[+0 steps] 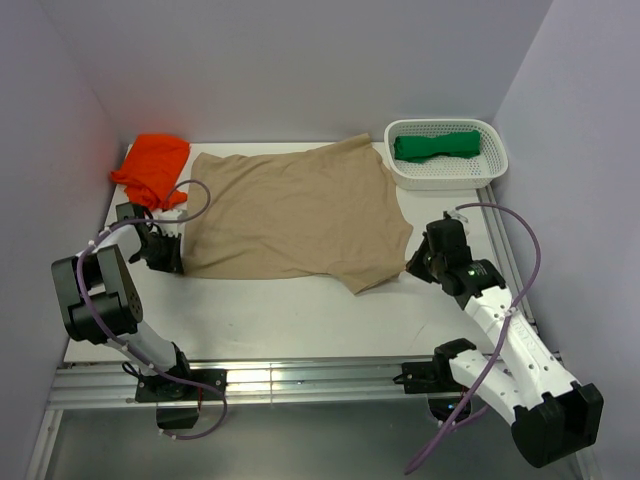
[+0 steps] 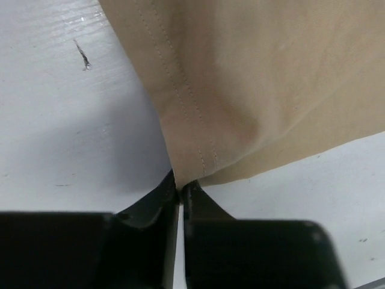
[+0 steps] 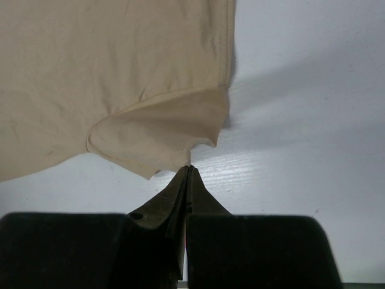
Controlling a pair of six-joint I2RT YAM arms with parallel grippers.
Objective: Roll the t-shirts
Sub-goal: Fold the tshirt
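We see the left gripper (image 2: 180, 188) with its fingers drawn nearly together, pinching the stitched hem corner of the tan t-shirt (image 2: 271, 78), which rises straight out of the tips toward 12 o'clock in the wrist view. The right gripper (image 3: 189, 171) has its fingers pressed together on the very edge of a sleeve hem. The cloth draws to a small point at the tips, and the sleeve curls so that its underside shows. From above, the left arm (image 1: 100, 295) stands folded, its elbow bulging out toward 9 o'clock and its wrist low over the table (image 1: 280, 310), reaching toward 2 o'clock to the shirt's 8 o'clock corner. The right arm (image 1: 505, 330) stretches long from the 5 o'clock corner toward 11 o'clock, its wrist down at the shirt's 4 o'clock edge. Between the two grippers the tan shirt lies spread flat across the middle of the table. An orange t-shirt (image 1: 152, 165) sits bunched at 10 o'clock, just beside the tan one. At 2 o'clock a white perforated basket (image 1: 495, 165) holds a rolled green t-shirt (image 1: 437, 146).
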